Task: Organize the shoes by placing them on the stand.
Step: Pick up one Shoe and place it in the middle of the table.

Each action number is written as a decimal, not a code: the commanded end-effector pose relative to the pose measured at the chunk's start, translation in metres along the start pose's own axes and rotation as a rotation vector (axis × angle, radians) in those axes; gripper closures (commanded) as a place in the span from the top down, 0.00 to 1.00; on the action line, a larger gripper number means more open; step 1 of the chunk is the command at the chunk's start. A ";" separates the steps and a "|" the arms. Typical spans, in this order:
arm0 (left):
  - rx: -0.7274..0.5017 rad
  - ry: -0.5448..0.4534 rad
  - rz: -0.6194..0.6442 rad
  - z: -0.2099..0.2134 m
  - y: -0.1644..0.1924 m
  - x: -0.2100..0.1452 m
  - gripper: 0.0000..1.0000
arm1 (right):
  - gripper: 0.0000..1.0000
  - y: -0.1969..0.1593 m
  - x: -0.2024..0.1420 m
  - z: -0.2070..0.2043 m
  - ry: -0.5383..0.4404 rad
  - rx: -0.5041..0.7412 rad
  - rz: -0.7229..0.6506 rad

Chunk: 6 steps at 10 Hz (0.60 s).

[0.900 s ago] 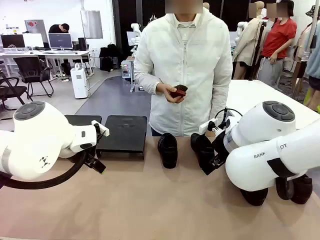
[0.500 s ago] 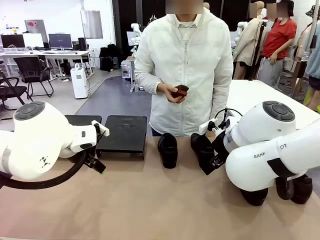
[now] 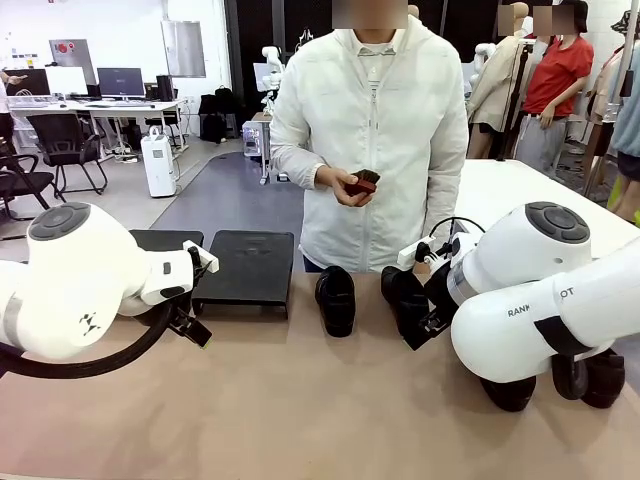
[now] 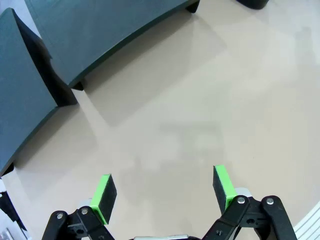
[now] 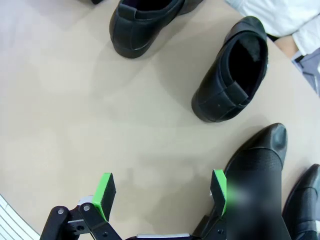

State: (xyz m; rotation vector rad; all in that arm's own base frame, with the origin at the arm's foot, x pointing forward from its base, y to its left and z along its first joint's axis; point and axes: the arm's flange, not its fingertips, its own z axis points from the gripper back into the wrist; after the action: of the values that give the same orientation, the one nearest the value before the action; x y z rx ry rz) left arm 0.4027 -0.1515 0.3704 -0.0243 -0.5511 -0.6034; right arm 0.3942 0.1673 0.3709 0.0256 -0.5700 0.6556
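Note:
Two black shoes (image 3: 336,298) (image 3: 405,293) lie on the tan table in front of the person. Two more (image 3: 510,392) (image 3: 592,378) sit at the near right, partly hidden behind my right arm. The stand is two low black platforms (image 3: 246,265) (image 3: 165,240) at the far left. My left gripper (image 3: 192,328) hovers open over bare table just before the stand (image 4: 115,25). My right gripper (image 3: 420,325) is open beside the second shoe. Its wrist view shows open green pads (image 5: 104,194) above the table, with one shoe (image 5: 257,165) close by the right pad and others (image 5: 232,70) (image 5: 145,22) farther off.
The person stands at the far edge and holds a small dark red-brown object (image 3: 360,183) in one hand. The table's (image 3: 300,400) near middle is bare. The tip of a shoe (image 4: 255,4) shows at the top right of the left wrist view.

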 end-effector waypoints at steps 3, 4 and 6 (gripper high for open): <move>0.000 0.000 0.000 0.000 0.000 0.000 1.00 | 1.00 0.000 0.000 0.000 0.000 0.000 0.000; 0.000 0.000 0.000 0.000 0.000 0.000 1.00 | 1.00 0.000 0.000 0.000 0.000 0.000 0.000; -0.093 -0.013 0.199 0.097 -0.001 -0.006 1.00 | 1.00 0.015 0.004 0.097 0.007 0.077 -0.098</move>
State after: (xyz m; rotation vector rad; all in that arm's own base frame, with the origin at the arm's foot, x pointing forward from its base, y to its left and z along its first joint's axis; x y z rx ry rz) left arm 0.3920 -0.1559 0.4067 -0.1030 -0.5558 -0.5465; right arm 0.3794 0.1735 0.4039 0.0629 -0.5540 0.6345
